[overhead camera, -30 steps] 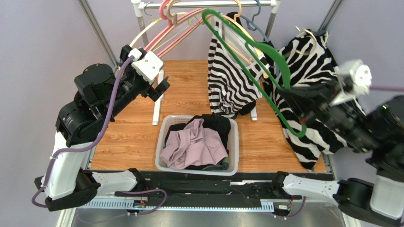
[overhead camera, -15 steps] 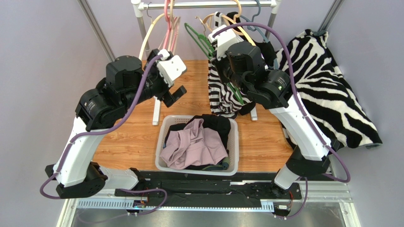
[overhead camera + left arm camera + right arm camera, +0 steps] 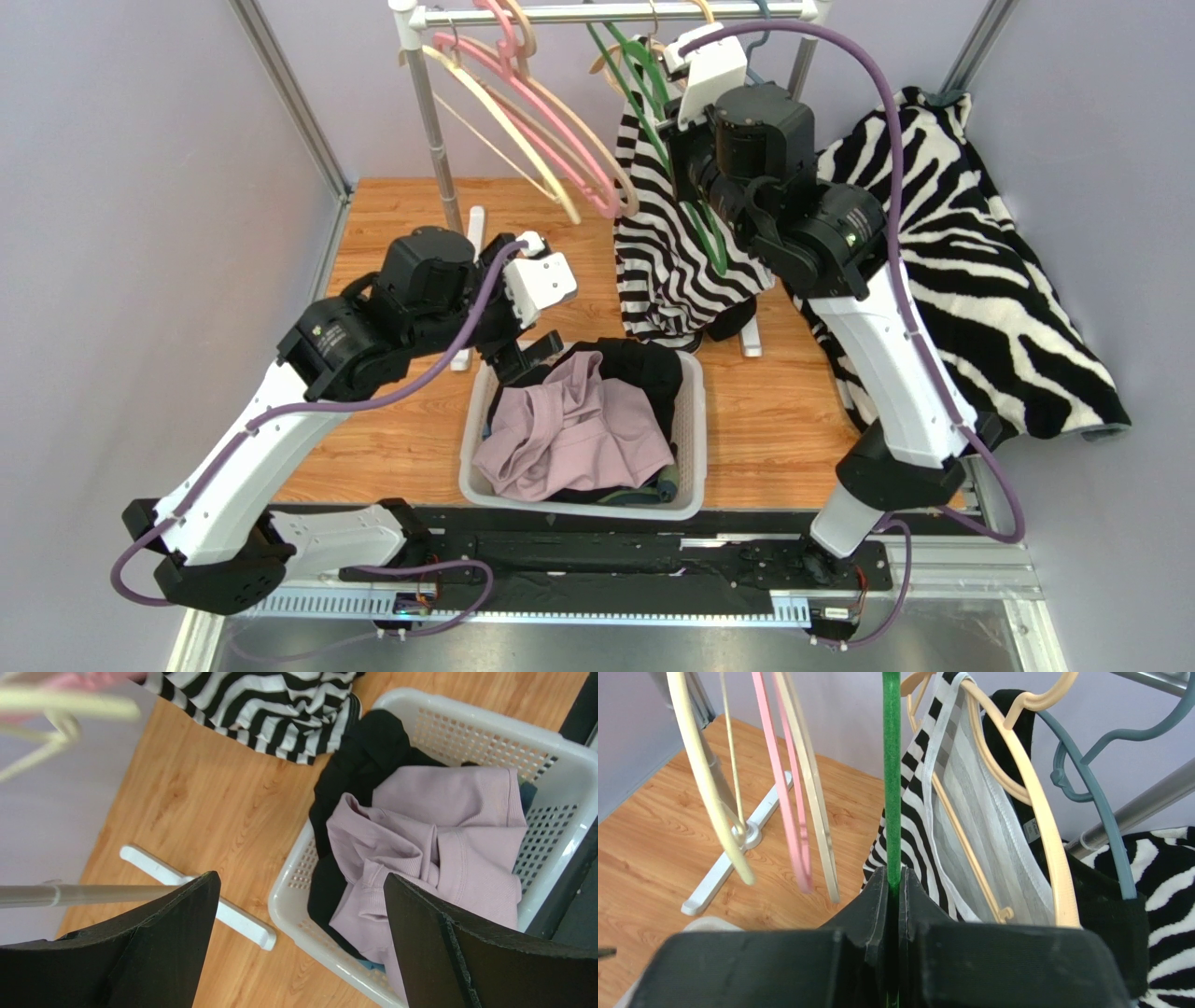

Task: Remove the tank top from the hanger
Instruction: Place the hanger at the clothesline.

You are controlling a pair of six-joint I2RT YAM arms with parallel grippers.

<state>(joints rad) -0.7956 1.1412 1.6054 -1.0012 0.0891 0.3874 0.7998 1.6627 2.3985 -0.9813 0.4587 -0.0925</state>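
Jaws of the right arm point(image 3: 828, 231) were pictured pressed fully together on the thin rod of a green hanger point(image 3: 891, 777), raised close under the rack rail point(image 3: 617, 14). The striped tank top point(image 3: 671, 259) was not held by them. In the right wrist view it was seen hanging just beside the green rod, to its right, draped on a peach hanger point(image 3: 1036, 812) with its pale inner side turned toward the camera. A blue-grey hanger point(image 3: 1099, 805) was hooked on the rail beyond it. A pink hanger point(image 3: 547, 123) and a cream hanger point(image 3: 491, 123) were caught at a slant to the left.

Jaws of the left arm point(image 3: 351, 343) were shown spread wide and empty, held low over the far left corner of a white basket point(image 3: 474, 441) on the wooden desk point(image 3: 386, 217). The tank top's lower hem was seen well apart from these jaws, at the upper edge of the left wrist view. The basket was filled with a lilac garment point(image 3: 582, 434) laid over black clothing point(image 3: 365, 763). A zebra-print cloth point(image 3: 989, 266) lay draped at the right side of the desk.
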